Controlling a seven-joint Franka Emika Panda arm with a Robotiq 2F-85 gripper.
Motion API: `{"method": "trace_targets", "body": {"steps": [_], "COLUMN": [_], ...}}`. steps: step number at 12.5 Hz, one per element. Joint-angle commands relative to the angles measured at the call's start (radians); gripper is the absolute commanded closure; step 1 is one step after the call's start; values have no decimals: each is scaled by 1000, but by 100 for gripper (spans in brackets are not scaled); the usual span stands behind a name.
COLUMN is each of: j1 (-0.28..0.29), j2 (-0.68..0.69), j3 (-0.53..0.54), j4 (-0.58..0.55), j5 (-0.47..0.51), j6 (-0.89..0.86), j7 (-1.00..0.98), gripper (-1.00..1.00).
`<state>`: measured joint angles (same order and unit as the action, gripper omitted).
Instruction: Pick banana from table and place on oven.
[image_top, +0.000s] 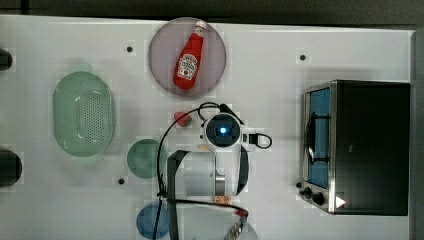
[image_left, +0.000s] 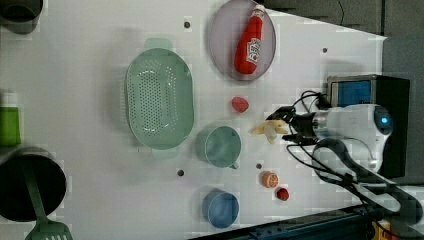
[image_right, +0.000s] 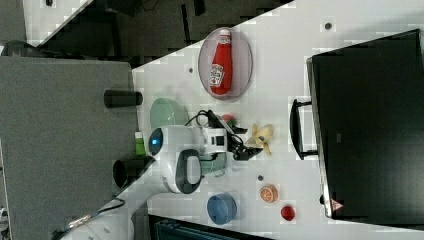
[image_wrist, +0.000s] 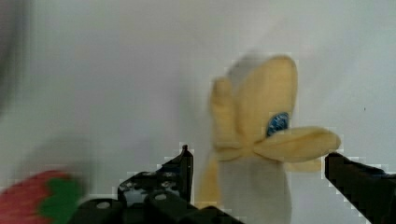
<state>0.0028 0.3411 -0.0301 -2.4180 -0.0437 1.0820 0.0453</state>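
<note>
The pale yellow banana, its peel strips splayed, lies on the white table near the middle. My gripper is low over it and open. One black finger stands on each side of the fruit, which sits between the jaws. The left view shows the banana at the tip of the gripper; the right view shows the banana just beyond the gripper. The oven, black-topped with a blue glass door, stands at the top view's right, apart from the arm.
A strawberry lies close beside the wrist. A ketchup bottle rests on a purple plate. A green colander, a green cup and a blue cup stand at the top view's left. An orange slice lies nearby.
</note>
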Motion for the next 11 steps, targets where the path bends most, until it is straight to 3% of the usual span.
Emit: {"method": "trace_targets", "body": {"steps": [1, 6, 11], "j1": [-20, -20, -20], "j2": [13, 8, -141], "j3": [3, 12, 13], "j4": [-8, -9, -7], "j5": [16, 16, 16], "j6": [32, 37, 25], "j7": [25, 25, 25], "gripper": [-69, 48, 50]}}
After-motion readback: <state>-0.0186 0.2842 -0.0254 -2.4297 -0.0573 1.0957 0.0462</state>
